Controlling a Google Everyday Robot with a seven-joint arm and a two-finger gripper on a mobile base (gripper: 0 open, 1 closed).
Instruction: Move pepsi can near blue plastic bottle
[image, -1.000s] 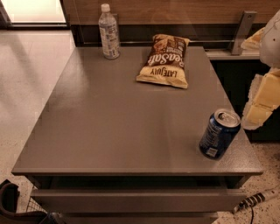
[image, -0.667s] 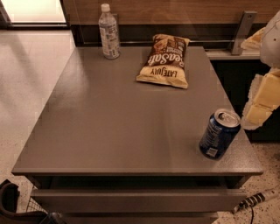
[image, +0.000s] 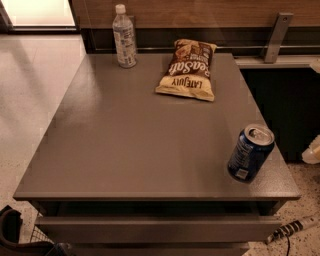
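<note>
Grey worktop (image: 125, 145) carries the pepsi can (image: 250, 152), which stands upright near the front right corner. The blue plastic bottle (image: 124, 36) stands upright well apart from the can, far behind it and to its left. A chip bag (image: 187, 70) lies flat behind the can, between can and bottle. Right of the can a pale arm piece (image: 312, 150) shows. The gripper is partly in sight there, and its fingers stand open.

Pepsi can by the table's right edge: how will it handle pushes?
Upright close to the grey table's edge, the dark blue metal pepsi can could tip off if pushed high. Fallen, its round body would likely roll. End effector partly in view.
</note>
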